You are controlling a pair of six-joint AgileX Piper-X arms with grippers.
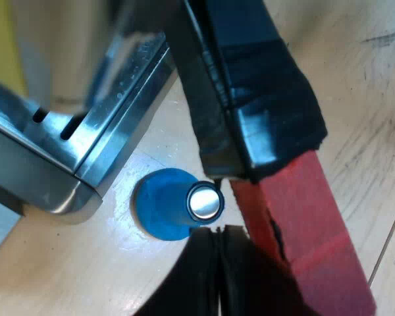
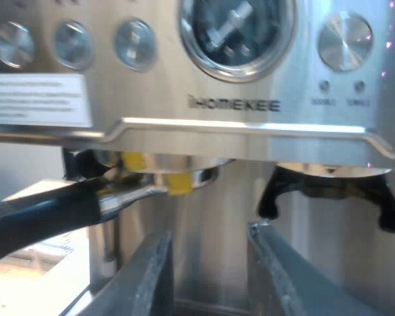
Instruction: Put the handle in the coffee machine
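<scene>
Scuffed pale tabletop [image 1: 368, 105] lies under handle [image 1: 283, 197] and tamper [image 1: 168, 210].

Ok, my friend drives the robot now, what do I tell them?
Left gripper: shut on the handle by its red end. Right gripper: open, empty, facing the machine.
Handle's metal end sits up under the machine's head, handle angled sideways. Blue tamper stands on the table by the machine's base.
Done: handle raised to the head. Left: probably twist to lock, then let go.
</scene>
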